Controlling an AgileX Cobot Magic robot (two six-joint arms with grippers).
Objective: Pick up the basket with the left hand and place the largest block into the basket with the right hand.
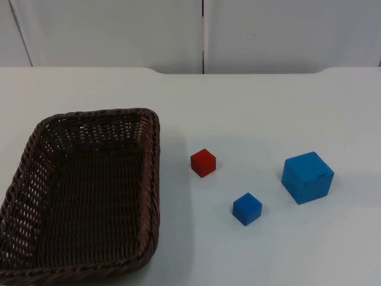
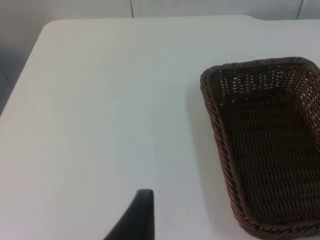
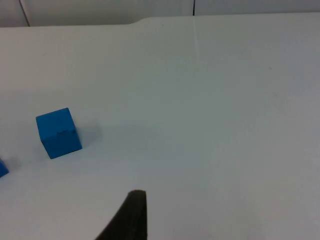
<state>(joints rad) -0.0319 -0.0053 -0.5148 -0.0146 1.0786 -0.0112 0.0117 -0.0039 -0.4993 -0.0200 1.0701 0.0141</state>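
While the large blue block (image 1: 307, 177) sits on the white table (image 1: 250, 107) toward its right side, the dark brown wicker basket (image 1: 152, 179) rests flat on the table's left part, open side up and holding nothing. Between the two lie a small red block (image 1: 203, 162), nearer the basket, and a small blue block (image 1: 247, 208), nearer the large one; all three blocks stand apart, none touching another or the basket. In the right wrist view the large block (image 3: 58, 132) stands well apart from the right gripper's black fingertip (image 3: 131, 217), with bare table between them, and a corner of the small blue block (image 3: 2, 168) peeks in beside it. In the left wrist view the basket (image 2: 215, 120) lies off to one side of the left gripper's fingertip (image 2: 137, 217), not touching it. Neither gripper holds anything; whether their fingers are spread or pressed together I cannot tell. A grey partition wall (image 1: 119, 30) closes the table's far edge.
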